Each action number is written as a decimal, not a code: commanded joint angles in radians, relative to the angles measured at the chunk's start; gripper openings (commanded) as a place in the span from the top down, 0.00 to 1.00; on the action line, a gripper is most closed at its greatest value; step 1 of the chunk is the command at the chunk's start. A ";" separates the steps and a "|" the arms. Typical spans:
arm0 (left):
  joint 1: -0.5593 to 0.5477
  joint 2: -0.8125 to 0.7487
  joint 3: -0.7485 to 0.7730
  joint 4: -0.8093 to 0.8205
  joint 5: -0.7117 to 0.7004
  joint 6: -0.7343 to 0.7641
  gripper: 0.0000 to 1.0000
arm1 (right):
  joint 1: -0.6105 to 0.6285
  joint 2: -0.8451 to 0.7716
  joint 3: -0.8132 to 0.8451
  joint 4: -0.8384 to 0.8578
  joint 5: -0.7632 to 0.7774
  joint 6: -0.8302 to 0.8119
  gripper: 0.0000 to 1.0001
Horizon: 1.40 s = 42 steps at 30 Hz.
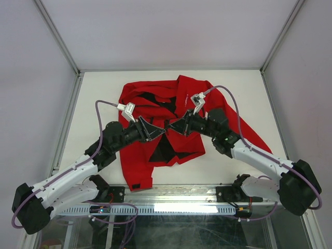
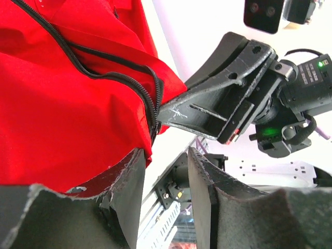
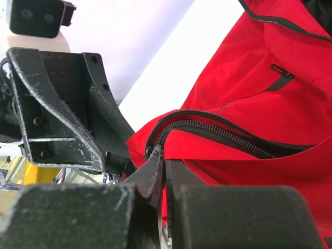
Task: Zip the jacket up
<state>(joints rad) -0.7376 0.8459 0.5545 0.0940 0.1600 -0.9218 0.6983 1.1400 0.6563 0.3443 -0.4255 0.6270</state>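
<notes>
My right gripper [image 3: 162,161] was clamped on the jacket [image 1: 137,155] at its zipper [image 3: 218,132] foot, held up above the middle of the worktop [image 1: 104,88]; the left gripper [image 2: 166,155] gaped empty alongside. I feared one-sided tension would skew the teeth.

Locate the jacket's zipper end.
Right wrist view, lower centre: the zipper end sits pinched in the right pincer at the red edge of the jacket, with the open left pincer just beside it.
</notes>
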 commanded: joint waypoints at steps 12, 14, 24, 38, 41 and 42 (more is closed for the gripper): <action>0.006 -0.018 -0.061 0.125 -0.135 -0.134 0.64 | 0.041 -0.005 -0.004 0.114 0.028 0.003 1.00; 0.005 -0.032 -0.077 0.124 -0.158 -0.149 0.63 | 0.041 -0.004 -0.007 0.118 0.030 0.006 1.00; 0.009 -0.017 -0.095 0.092 -0.181 -0.227 0.53 | 0.041 -0.002 -0.025 0.161 0.026 0.025 1.00; 0.060 0.078 -0.190 0.377 -0.005 -0.361 0.63 | 0.043 0.003 -0.050 0.195 0.013 0.034 1.00; 0.060 0.070 -0.202 0.431 0.011 -0.365 0.71 | 0.043 0.004 -0.054 0.202 0.011 0.037 1.00; 0.060 0.065 -0.209 0.445 0.013 -0.367 0.73 | 0.043 0.005 -0.056 0.205 0.011 0.038 1.00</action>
<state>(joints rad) -0.6853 0.9302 0.3595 0.3767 0.1207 -1.2652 0.7357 1.1465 0.5926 0.4412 -0.4080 0.6575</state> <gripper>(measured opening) 0.301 0.005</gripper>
